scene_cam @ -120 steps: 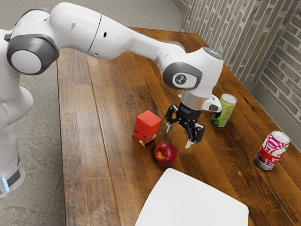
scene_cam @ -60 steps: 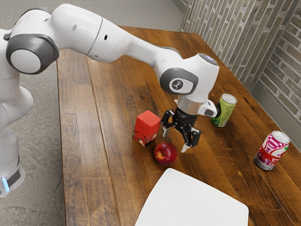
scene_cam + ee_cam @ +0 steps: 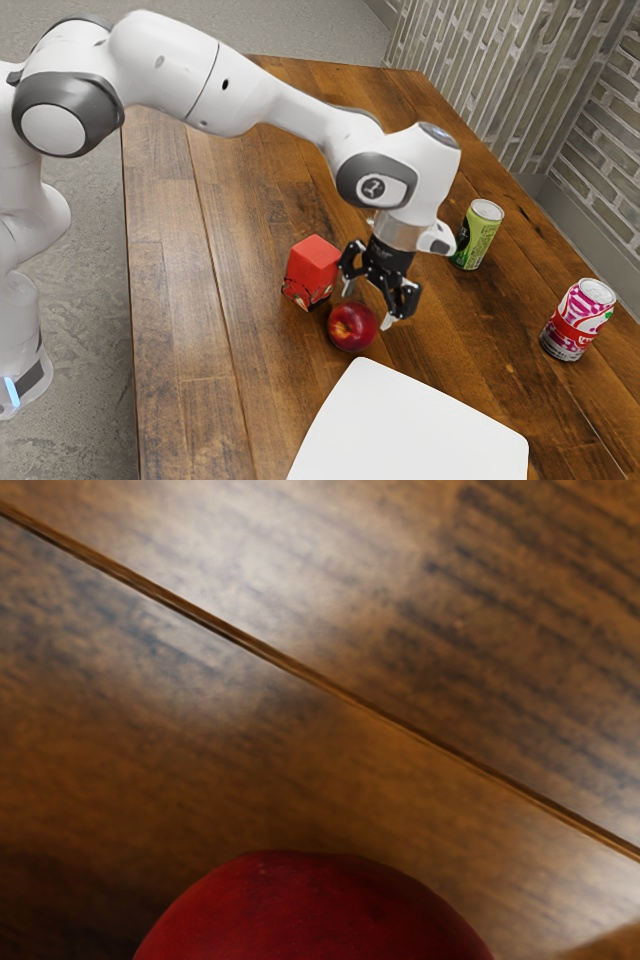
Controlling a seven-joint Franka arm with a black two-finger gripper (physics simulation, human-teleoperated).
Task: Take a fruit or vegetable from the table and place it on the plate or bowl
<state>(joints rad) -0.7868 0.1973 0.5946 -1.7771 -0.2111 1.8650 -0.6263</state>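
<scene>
A red apple (image 3: 352, 326) rests on the wooden table (image 3: 230, 260), just beyond the near white square plate (image 3: 410, 430). My black gripper (image 3: 372, 304) hangs open directly above the apple's far side, its fingertips spread a little wider than the fruit and close to its top. Neither finger touches the apple. In the wrist view the apple (image 3: 315, 908) shows as a red dome just under my hand, with bare wood planks around it.
A red carton (image 3: 312, 269) stands right beside the apple, on the exterior view's left of my gripper. A green can (image 3: 475, 234) and a pink-and-white can (image 3: 577, 319) stand toward the exterior view's right. A brick wall runs behind the table.
My hand has moved toward the exterior view's left and lower, from beside the apple to over it. The fingers stay open; the apple has not moved.
</scene>
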